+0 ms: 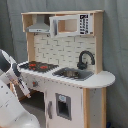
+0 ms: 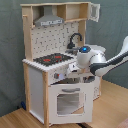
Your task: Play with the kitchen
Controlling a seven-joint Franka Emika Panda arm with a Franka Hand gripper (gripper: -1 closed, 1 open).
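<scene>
Item: tall white and light-wood toy play kitchen (image 2: 60,85), standing on a wooden floor against a grey backdrop, central in both exterior views.

Fittings: black stovetop with red rings (image 1: 39,65); black curved faucet (image 1: 85,58) over the grey sink (image 1: 74,74); grey hood (image 2: 49,20) at 12 o'clock above the stove; white microwave-style cabinet (image 1: 70,25); windowed oven door (image 2: 69,100).

Arm: white Franka arm with a blue-lit joint (image 2: 91,59), reaching in from 3 o'clock in the second exterior view, wrist close to the front panel just above the oven door. The gripper (image 2: 75,70) sits by the knob row; whether its jaws are parted or closed, or hold anything, cannot be told.

Step in hand (judged): working a front control or the oven door handle.

Handling notes: approach square to the panel; close gently on the small part; turn or pull along its own axis; avoid sideways load, as the light unit may shift or tip.
</scene>
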